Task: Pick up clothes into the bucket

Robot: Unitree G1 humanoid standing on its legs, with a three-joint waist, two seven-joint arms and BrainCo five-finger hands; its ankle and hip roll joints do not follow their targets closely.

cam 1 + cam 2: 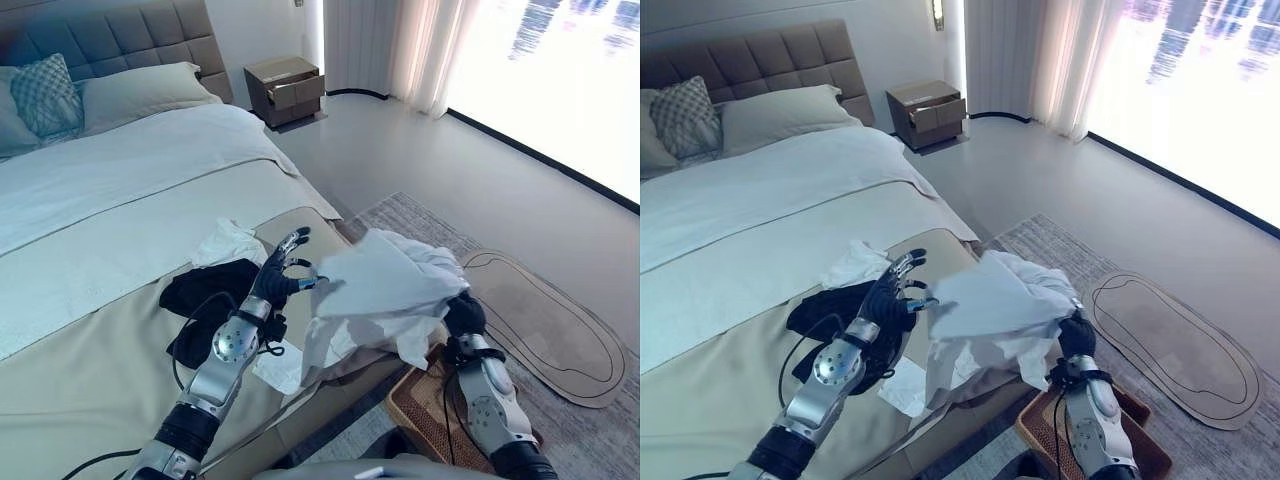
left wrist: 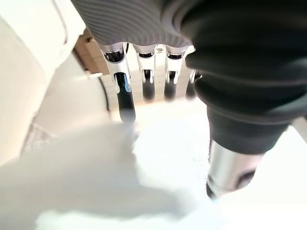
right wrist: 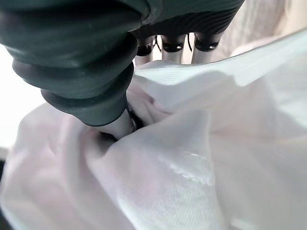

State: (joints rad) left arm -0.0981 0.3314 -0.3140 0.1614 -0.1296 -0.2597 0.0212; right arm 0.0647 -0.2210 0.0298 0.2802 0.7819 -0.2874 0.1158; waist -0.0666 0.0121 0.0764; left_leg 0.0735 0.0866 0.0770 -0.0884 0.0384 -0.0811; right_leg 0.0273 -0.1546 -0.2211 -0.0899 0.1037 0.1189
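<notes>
A big white garment (image 1: 385, 285) hangs lifted over the bed's foot corner, bunched over my right hand (image 1: 465, 318). In the right wrist view the thumb (image 3: 117, 125) digs into a fold of that cloth (image 3: 192, 158), and the fingers run in behind it. My left hand (image 1: 278, 278) reaches from the bed side with straight fingers, the tips at the garment's left edge. A black garment (image 1: 205, 290) and a smaller white cloth (image 1: 228, 242) lie on the bed behind the left hand. The woven bucket (image 1: 415, 400) stands on the floor below the lifted garment.
The bed (image 1: 120, 200) spans the left, with pillows (image 1: 45, 95) at its head. A nightstand (image 1: 285, 90) with an open drawer stands by the far wall. A grey rug (image 1: 545, 320) lies right of the bucket, and curtains (image 1: 400, 45) hang beyond.
</notes>
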